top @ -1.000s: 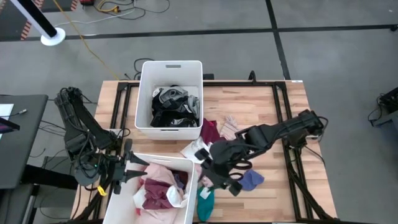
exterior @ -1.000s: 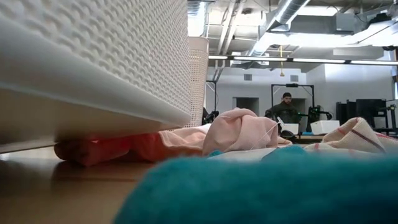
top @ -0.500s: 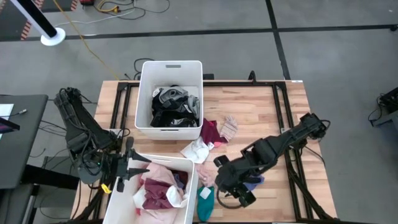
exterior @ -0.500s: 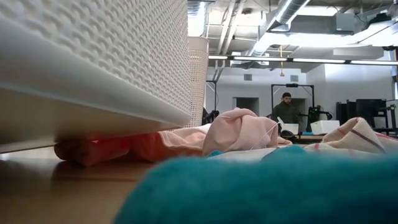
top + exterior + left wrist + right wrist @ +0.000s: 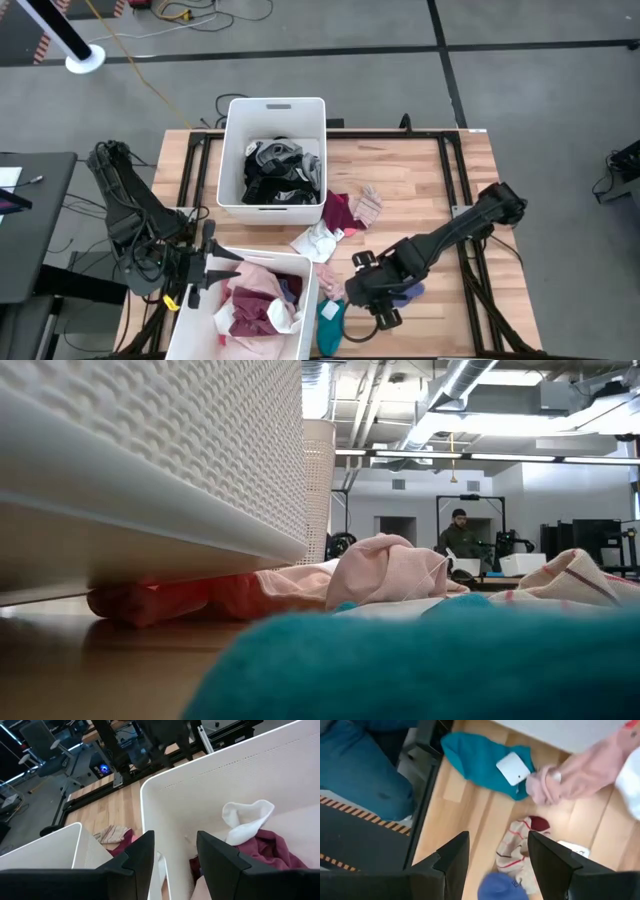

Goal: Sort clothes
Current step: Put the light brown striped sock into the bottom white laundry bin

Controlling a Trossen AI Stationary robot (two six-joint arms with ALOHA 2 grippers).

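Loose clothes lie on the wooden table between the bins and my right arm: a teal garment (image 5: 330, 322) (image 5: 480, 762) with a white tag, a pink one (image 5: 580, 765) (image 5: 385, 570), a striped cream sock (image 5: 520, 850), a blue piece (image 5: 407, 292), a maroon one (image 5: 340, 212) and a white one (image 5: 318, 240). My right gripper (image 5: 358, 298) (image 5: 497, 870) is open and empty above the clothes near the teal garment. My left gripper (image 5: 212, 265) (image 5: 175, 857) is open and empty at the near bin's left wall.
The far white bin (image 5: 272, 110) holds black, grey and white clothes. The near white bin (image 5: 312, 300) (image 5: 165, 805) holds pink, maroon and white pieces, among them a white sock (image 5: 247, 820). A person stands far back in the room (image 5: 460, 535). Bare wood lies at the table's right.
My right gripper has moved down and a little to the right, away from the white and maroon clothes and over the blue and teal ones. It has stayed open and empty. The clothes have not moved.
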